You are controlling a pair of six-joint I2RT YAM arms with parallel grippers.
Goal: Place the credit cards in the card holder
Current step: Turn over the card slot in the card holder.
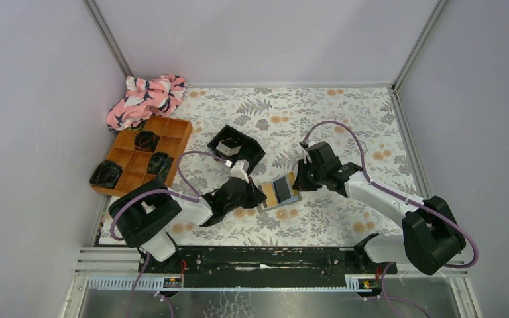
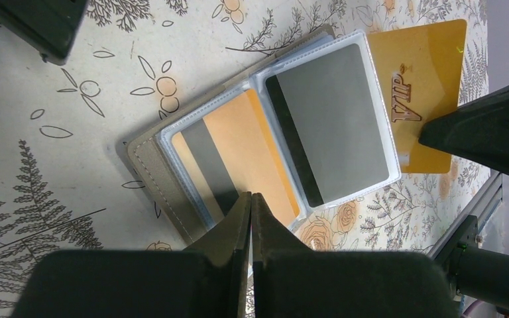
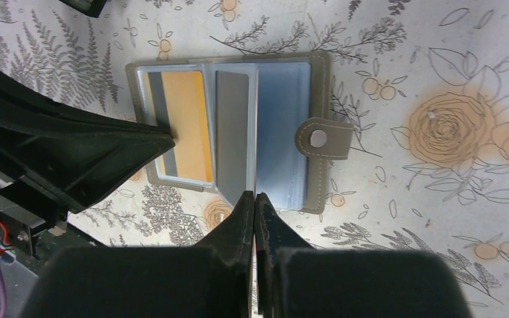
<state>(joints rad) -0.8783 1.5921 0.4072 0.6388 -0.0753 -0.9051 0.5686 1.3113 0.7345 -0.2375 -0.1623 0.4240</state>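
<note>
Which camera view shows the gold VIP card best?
The left wrist view: the gold VIP card faces the camera, lettering readable, one end behind a clear sleeve of the card holder. The right wrist view meets it edge-on, as a thin line. In the top view it is just a small gold patch.

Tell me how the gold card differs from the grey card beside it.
The gold card shows VIP lettering; the grey card shows a black stripe. The grey card sits fully in a clear sleeve; the gold card juts past it. The right gripper pinches the gold card, not the grey one. Both are thin rectangles.
</note>
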